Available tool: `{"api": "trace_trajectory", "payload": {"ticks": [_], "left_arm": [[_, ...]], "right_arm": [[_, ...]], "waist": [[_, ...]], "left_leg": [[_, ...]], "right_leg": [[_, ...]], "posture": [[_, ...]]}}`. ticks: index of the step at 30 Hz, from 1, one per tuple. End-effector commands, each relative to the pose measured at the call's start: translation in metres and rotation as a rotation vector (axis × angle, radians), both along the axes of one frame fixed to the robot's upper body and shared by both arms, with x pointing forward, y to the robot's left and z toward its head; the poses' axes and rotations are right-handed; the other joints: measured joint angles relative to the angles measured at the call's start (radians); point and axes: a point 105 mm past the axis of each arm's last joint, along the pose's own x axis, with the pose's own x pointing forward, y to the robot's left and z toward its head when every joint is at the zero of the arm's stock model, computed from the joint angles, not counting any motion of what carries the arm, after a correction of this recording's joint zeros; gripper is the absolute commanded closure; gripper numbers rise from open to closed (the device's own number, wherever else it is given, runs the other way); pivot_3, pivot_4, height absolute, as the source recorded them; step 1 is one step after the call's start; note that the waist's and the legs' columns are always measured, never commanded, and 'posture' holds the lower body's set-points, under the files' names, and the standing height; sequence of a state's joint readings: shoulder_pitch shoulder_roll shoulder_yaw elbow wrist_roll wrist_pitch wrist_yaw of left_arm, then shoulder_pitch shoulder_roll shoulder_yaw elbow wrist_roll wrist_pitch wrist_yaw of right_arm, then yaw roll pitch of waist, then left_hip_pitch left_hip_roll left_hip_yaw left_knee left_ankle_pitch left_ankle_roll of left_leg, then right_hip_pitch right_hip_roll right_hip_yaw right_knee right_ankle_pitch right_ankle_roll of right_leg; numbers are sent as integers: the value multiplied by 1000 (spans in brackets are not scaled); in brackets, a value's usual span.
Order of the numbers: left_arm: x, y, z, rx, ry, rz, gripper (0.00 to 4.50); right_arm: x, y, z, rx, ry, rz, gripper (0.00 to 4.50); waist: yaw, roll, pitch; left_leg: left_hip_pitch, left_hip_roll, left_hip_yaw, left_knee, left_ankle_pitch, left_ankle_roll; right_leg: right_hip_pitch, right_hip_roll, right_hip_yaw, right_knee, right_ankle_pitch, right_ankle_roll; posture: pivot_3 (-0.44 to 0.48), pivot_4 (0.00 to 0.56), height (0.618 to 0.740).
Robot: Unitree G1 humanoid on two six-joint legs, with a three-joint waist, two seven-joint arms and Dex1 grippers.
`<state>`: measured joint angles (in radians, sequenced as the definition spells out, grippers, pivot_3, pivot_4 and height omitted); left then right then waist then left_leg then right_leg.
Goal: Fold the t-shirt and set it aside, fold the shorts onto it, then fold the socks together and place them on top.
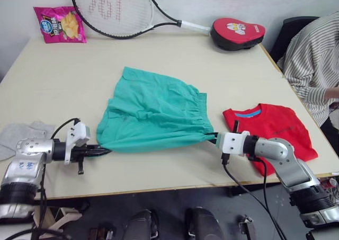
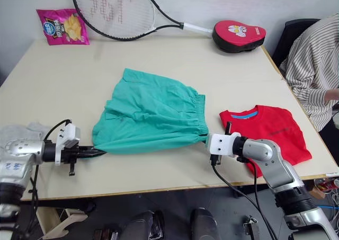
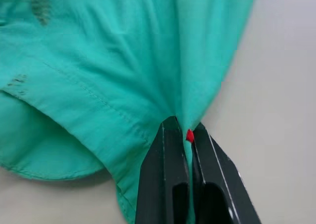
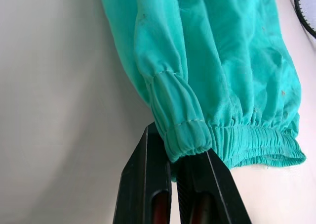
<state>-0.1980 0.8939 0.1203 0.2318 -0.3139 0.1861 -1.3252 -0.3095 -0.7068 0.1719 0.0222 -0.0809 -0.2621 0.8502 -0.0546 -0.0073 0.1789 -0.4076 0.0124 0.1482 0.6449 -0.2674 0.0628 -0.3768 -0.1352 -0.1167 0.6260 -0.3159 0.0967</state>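
The shorts lay spread in the middle of the pale desk, a soft teal green fabric with loose wrinkles, a stitched hem and a gathered elastic waistband bunched into fine ridges on the robot's right side. The left pincer was clenched on a pinched hem corner of the shorts, its black fingers pressed together with cloth between them. The right pincer was clenched on the near end of the puckered waistband. The red t-shirt lay folded flat at the desk's right near corner, just beside the right arm. The light grey socks sat crumpled at the left near edge.
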Motion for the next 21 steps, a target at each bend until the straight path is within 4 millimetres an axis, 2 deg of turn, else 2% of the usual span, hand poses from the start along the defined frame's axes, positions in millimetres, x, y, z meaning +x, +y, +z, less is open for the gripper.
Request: {"api": "trace_trajectory", "payload": {"ticks": [1,6,9,12,16,21], "left_arm": [[-37,-12,30,-34,75,-42,4480],[-83,-24,40,-68,315,-41,4480],[-97,-32,52,-116,406,-49,4480],[-105,-32,64,-121,482,-58,4480],[-65,-27,93,-195,264,15,4480],[-20,-25,127,-203,113,-2,4480]], "right_arm": [[-9,-7,11,43,-13,38,4500],[-19,-18,1,9,52,74,4500],[-35,-19,-8,-6,165,150,4500],[-49,-20,-8,12,246,203,4500],[-55,-18,14,301,441,145,4500],[-49,-22,51,505,583,72,4500]], "waist": [[-1,-1,2],[11,1,5],[24,2,6],[27,2,6],[32,4,8],[31,5,8]], "left_leg": [[0,0,0,0,-1,-1],[2,0,-1,0,-1,-4],[2,0,-1,0,-1,-5],[2,1,-1,-2,-2,-6],[2,1,-2,-5,0,-9],[2,1,-2,-7,0,-9]], "right_leg": [[0,0,1,-1,-1,0],[0,0,2,-1,-2,-2],[-1,0,3,-1,-3,-3],[-2,0,2,-1,-5,-6],[-3,0,2,0,-6,-7],[-3,0,2,0,-6,-8]], "posture": [[0,150,740],[0,150,740],[0,150,740],[0,150,740],[0,150,740],[0,150,740]]}}
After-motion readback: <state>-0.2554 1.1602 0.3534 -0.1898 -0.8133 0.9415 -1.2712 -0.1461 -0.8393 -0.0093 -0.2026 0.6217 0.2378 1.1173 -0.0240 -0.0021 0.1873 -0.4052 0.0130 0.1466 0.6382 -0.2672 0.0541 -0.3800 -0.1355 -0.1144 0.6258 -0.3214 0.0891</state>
